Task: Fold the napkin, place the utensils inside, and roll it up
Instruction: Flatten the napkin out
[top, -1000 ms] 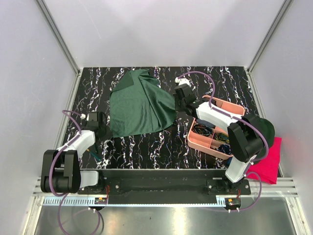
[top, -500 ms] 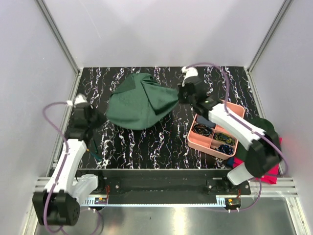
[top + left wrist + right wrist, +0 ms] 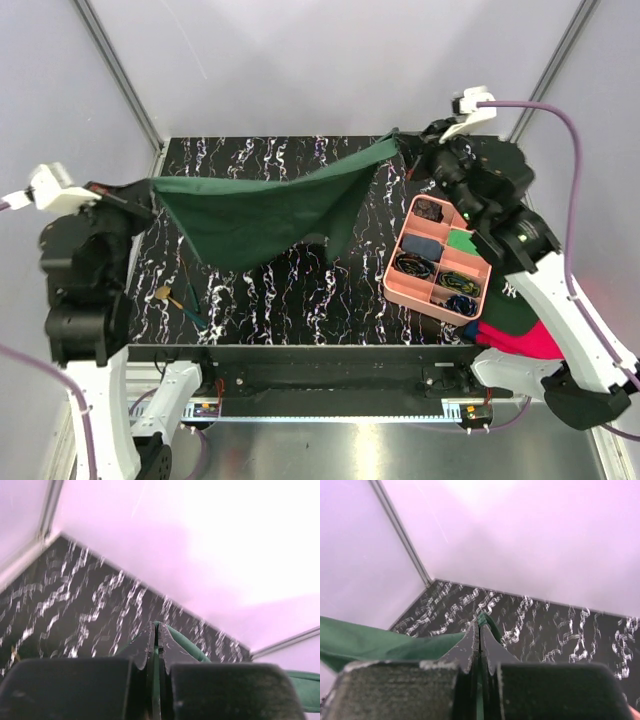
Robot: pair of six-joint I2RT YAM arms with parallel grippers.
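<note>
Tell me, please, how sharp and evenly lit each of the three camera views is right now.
Top external: sharp and evenly lit, the napkin crisp against the table. Left wrist: the table's white veins are smeared by blur, and the wall is washed out to a pinkish glow. Right wrist: the veins are clearer, but the wall is again overexposed and the close fingers look soft.

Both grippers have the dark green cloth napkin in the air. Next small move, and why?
Probably move both arms apart to spread the dark forest-green cloth napkin wider above the black marbled table. The left gripper and right gripper are each shut on a corner, and the cloth hangs stretched between them above the tabletop, not yet spread for folding.
</note>
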